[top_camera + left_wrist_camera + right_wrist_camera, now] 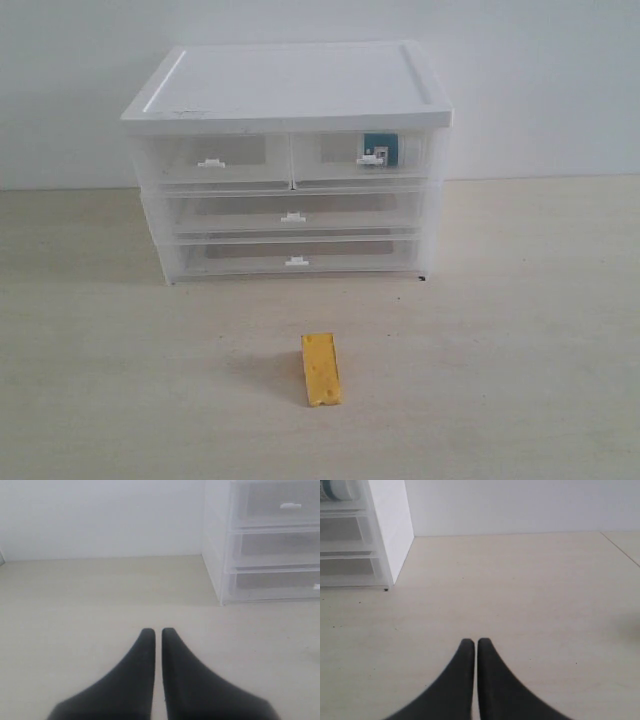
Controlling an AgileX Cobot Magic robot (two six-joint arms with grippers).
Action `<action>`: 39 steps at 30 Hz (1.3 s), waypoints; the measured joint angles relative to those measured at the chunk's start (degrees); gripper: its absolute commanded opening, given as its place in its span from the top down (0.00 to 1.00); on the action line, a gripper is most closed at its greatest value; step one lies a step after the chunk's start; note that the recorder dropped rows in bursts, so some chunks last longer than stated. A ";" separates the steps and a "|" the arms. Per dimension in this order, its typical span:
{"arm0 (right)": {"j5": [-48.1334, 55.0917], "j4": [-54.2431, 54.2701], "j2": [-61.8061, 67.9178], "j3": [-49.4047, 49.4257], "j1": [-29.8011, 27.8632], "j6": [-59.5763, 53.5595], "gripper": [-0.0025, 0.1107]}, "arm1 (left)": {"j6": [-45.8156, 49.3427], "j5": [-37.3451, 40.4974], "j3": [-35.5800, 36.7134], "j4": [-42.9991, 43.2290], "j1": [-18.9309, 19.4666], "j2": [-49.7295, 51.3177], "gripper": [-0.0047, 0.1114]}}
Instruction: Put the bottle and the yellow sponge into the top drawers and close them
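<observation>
The bottle (380,150) sat in the 3 o'clock one of the top drawers (330,152), both looked pushed shut, and the yellow sponge (321,369) lay flat on the table (520,330) at 6 o'clock from the drawer unit (288,90). Both the left gripper (154,631) and the right gripper (471,641) had fingers pinched together, holding nothing.

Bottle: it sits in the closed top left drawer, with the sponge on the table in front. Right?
No. The bottle sits in the closed top right drawer, not the left, as the exterior view shows. The sponge does lie on the table in front.
</observation>
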 measured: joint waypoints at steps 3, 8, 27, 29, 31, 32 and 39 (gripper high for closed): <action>0.24 0.00 0.00 0.00 0.00 -0.22 0.98 | 0.00 0.00 0.00 0.00 0.00 0.00 0.92; 0.24 0.00 0.00 0.00 0.00 -0.66 0.98 | 0.00 0.00 0.00 0.00 0.00 0.00 0.92; 0.24 0.00 0.00 0.00 0.00 -0.70 0.98 | 0.00 0.00 0.00 0.00 0.00 0.00 0.92; 0.24 0.00 0.00 0.00 0.00 -0.70 0.98 | 0.95 -1.07 0.00 0.40 0.00 0.00 0.92; 0.24 0.00 0.00 0.00 0.00 -0.70 0.98 | 1.47 -3.12 0.00 -0.35 0.00 0.00 0.92; 0.24 0.00 0.00 0.00 0.00 -0.70 0.98 | 1.90 -4.20 0.00 -0.75 0.00 0.00 0.92; 0.24 0.00 0.00 0.00 0.00 -0.70 0.98 | 0.88 -16.53 0.00 -2.80 0.00 0.00 0.92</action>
